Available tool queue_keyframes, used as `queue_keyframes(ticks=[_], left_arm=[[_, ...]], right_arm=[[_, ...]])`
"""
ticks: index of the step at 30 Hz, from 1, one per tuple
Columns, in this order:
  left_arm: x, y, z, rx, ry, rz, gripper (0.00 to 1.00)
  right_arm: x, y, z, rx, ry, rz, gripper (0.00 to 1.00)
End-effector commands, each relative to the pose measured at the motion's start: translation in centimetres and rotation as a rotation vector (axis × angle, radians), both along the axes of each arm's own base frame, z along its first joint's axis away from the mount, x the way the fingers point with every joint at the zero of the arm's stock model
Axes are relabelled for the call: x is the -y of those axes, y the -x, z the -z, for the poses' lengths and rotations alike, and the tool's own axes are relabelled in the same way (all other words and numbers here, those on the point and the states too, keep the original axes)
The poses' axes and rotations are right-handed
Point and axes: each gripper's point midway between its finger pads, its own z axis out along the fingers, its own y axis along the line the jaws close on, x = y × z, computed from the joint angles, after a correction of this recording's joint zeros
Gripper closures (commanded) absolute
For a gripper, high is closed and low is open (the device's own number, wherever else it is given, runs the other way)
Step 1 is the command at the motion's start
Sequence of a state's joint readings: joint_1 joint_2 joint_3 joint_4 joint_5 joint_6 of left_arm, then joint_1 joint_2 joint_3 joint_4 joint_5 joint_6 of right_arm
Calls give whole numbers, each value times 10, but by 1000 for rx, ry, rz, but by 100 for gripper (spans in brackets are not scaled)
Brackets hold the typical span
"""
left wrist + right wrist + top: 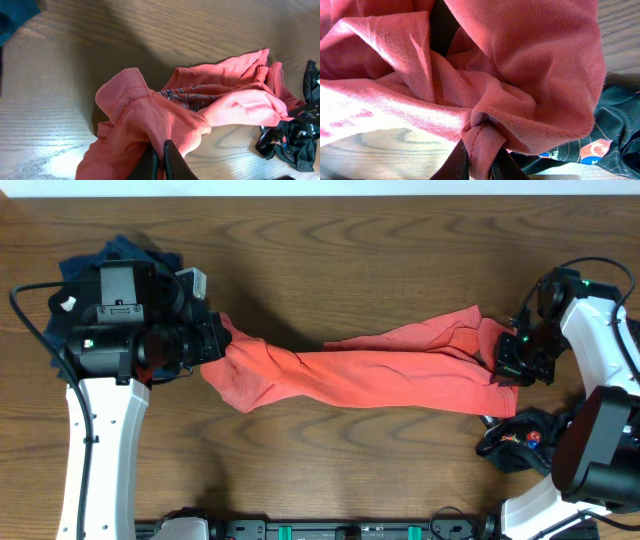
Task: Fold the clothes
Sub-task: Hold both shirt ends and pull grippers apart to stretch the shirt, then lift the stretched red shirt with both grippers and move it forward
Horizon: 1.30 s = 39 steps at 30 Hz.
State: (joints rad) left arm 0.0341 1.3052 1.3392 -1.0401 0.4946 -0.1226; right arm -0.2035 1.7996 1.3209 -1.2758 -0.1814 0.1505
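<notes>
Left fingers tight on coral T-shirt (380,370), right fingers slightly open around it; lettering (184,97) illegible.

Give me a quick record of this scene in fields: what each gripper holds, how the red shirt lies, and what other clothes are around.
left gripper: shut on one end of the coral-red T-shirt
right gripper: slightly open around a pinch of fabric at the shirt's opposite end
shirt state: strung out between the two grippers, bunched and twisted, not folded
black jersey: crumpled on the table by the shirt's right end
navy garment: heaped at the far left, partly hidden under the left arm
</notes>
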Motion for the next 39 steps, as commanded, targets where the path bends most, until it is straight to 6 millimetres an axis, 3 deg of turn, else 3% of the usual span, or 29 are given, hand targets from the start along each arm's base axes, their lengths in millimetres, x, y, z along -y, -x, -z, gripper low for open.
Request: queue_keyframes(ticks=[1, 4, 8, 12, 14, 16, 19, 21, 24, 30, 35, 39], left_arm=[[-1, 0, -1, 12, -5, 10, 94], [-1, 0, -1, 11, -5, 9, 94], [-1, 0, -1, 12, -5, 9, 94], [-1, 0, -1, 13, -6, 10, 94], [-1, 0, -1, 13, -6, 9, 94], [-1, -1, -2, 15, -6, 9, 94], [-1, -1, -2, 15, -6, 9, 94], [-1, -1, -2, 15, -6, 9, 94], [-1, -1, -2, 15, -6, 9, 94], [-1, -1, -4, 28, -9, 15, 94], [-1, -1, -32, 166, -40, 54, 94], [-8, 5, -73, 340, -92, 37, 94]], right_arm=[[2, -3, -9, 35, -5, 4, 87], [2, -4, -8, 41, -4, 4, 99], [1, -5, -9, 44, -11, 4, 99], [-18, -21, -21, 155, -99, -42, 99], [-30, -33, -44, 283, -156, -85, 99], [-29, -42, -69, 399, -140, -96, 99], [-18, -54, -111, 577, -64, -92, 99], [0, -55, -137, 669, 40, -34, 93], [12, -48, -155, 717, 125, 17, 97], [18, -37, -162, 715, 175, 25, 99], [19, -42, -186, 821, 199, 26, 99], [27, -38, -233, 989, 280, 53, 99]])
